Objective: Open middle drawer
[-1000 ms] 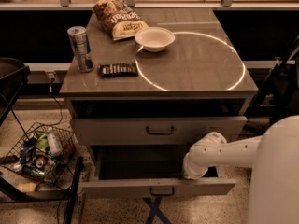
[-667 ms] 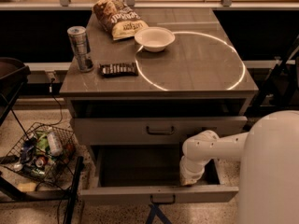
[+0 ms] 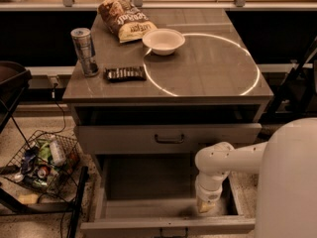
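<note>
**While the gripper [image 3: 205, 206] sits down inside the middle drawer [image 3: 153, 192], a snag on the way out is our main worry**

Since the middle drawer stands pulled well out of the cabinet, with its low front nearest us at the bottom of the view, we judge the opening as good as done. The gripper hangs inside it, near the right wall and just behind the front. Whether it is parted or closed we cannot tell.

We see the risk in the exit. If the arm [image 3: 223, 160] lifts at a slant, the gripper could catch the front or the right wall and drag the drawer askew, or push it back in. The taller drawer [image 3: 124, 139] sits directly above the rear of the opening, so a rise too far back could knock its lower edge. The robot's white body [image 3: 292, 182] stands close at the right, and a careless turn might clip the drawer's corner.

As for contents, we find the middle drawer bare apart from the gripper. The gap above the taller drawer is too dark to read. On the desk [image 3: 213, 68], a white bowl [image 3: 163, 40] looks empty. Near it are a chip bag [image 3: 124, 23], a can [image 3: 84, 51] and a dark flat packet [image 3: 125, 73]. Well apart on the floor at the left, a wire basket [image 3: 64, 148] holds bottles and cans.
</note>
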`<state>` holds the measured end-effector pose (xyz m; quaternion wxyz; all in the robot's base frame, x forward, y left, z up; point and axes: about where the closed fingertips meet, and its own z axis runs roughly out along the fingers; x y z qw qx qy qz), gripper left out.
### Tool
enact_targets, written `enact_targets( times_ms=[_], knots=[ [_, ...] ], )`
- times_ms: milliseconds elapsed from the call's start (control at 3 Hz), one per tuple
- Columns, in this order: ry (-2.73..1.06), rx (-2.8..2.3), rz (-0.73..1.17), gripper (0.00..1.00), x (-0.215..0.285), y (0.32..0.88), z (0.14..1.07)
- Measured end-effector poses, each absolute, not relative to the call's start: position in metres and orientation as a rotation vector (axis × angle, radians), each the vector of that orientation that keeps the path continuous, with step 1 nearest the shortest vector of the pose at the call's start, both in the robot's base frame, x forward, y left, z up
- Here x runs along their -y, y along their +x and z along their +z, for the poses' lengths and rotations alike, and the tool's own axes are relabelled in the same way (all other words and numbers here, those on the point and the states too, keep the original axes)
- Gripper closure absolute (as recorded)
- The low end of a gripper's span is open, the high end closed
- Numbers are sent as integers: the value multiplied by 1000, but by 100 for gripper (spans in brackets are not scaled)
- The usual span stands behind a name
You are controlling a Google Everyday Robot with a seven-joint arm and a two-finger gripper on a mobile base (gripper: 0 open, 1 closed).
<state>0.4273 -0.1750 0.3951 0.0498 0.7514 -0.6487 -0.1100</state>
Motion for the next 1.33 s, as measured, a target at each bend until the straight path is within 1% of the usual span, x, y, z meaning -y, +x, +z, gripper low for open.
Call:
enact_targets(
  times_ms=[333,667,1000,1333],
  knots=[
    [2198,2032,-386,100,184,382,405],
    [2165,2055,-403,100,186,369,411],
    [2165,2055,-403,100,186,369,415],
    [2163,2053,-407,78,186,367,414]
  ],
)
